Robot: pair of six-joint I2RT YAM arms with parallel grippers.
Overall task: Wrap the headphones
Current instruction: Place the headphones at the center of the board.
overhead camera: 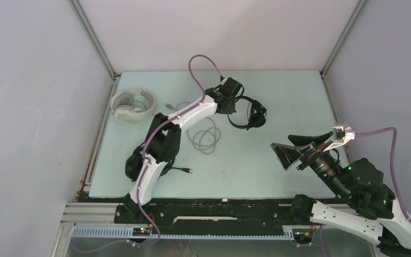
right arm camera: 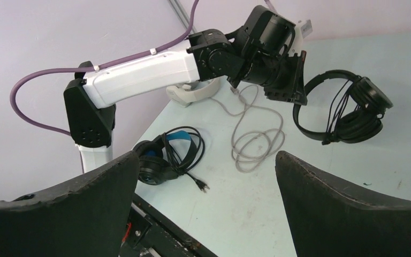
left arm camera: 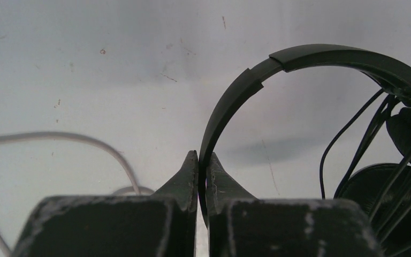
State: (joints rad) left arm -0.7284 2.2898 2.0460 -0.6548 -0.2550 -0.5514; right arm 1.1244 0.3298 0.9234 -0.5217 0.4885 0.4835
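The thin black on-ear headphones [overhead camera: 250, 114] lie at the table's middle back with their cord wound round the ear cups [right arm camera: 359, 108]. My left gripper [overhead camera: 232, 105] is shut on their headband [left arm camera: 230, 101], which runs between the fingertips in the left wrist view. The black over-ear pair with blue headband [right arm camera: 163, 152] lies at the near left, mostly hidden under the left arm from above, its plug [overhead camera: 190, 171] sticking out. The white over-ear headphones [overhead camera: 132, 105] sit at the back left; their grey cable [overhead camera: 205, 136] lies coiled mid-table. My right gripper [overhead camera: 299, 152] is open and empty at the right.
White enclosure walls [overhead camera: 43, 107] stand on three sides. The left arm [overhead camera: 184, 115] stretches over the table's left half. A black rail [overhead camera: 219, 206] runs along the near edge.
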